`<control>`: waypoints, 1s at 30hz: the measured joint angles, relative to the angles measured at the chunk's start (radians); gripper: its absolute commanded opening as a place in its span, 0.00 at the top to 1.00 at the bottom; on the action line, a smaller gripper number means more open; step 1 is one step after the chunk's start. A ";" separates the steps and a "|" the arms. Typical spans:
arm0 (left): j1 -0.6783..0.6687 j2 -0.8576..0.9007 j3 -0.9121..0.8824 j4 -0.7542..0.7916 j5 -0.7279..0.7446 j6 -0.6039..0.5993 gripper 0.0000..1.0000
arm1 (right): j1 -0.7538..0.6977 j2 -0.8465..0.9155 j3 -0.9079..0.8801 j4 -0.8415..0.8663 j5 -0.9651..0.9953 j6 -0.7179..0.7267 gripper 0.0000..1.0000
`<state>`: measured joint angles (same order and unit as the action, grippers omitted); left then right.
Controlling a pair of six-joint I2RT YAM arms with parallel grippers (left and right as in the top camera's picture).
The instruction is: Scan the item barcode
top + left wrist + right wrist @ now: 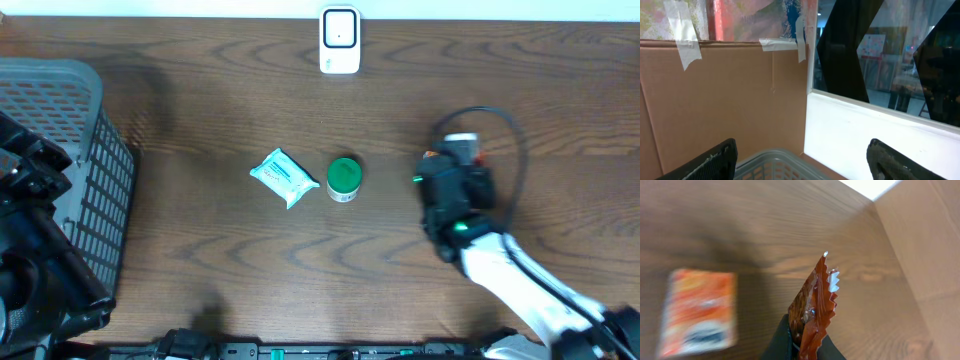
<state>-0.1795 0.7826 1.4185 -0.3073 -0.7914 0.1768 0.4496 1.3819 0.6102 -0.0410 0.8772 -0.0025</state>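
My right gripper (805, 341) is shut on a brown-orange sachet (815, 300) with a serrated edge, holding it upright above the wooden table. No barcode shows on it. An orange packet (697, 309) lies flat and blurred on the table to its left. In the overhead view the right gripper (455, 190) hovers right of centre, hiding most of what it holds. A white scanner-like device (340, 41) stands at the table's far edge. My left gripper (802, 150) is open and empty above the grey basket (785, 162).
A light blue wipes packet (285, 178) and a green-lidded jar (344, 178) lie mid-table. The grey mesh basket (60, 110) fills the left side, with the left arm (30, 230) over it. A cardboard wall (920, 245) borders the table on the right.
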 measured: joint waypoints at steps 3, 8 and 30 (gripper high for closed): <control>0.000 0.000 0.000 0.000 0.000 -0.002 0.17 | 0.119 0.093 0.023 0.000 0.007 -0.010 0.99; 0.000 0.000 0.000 0.000 0.000 -0.002 0.17 | 0.269 0.155 0.029 0.000 -0.120 -0.007 0.81; 0.000 0.000 0.000 0.000 0.000 -0.002 0.17 | 0.327 -0.161 0.177 -0.394 -0.666 0.240 0.99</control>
<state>-0.1795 0.7826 1.4185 -0.3073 -0.7914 0.1753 0.7769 1.2213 0.7872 -0.4351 0.2108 0.2371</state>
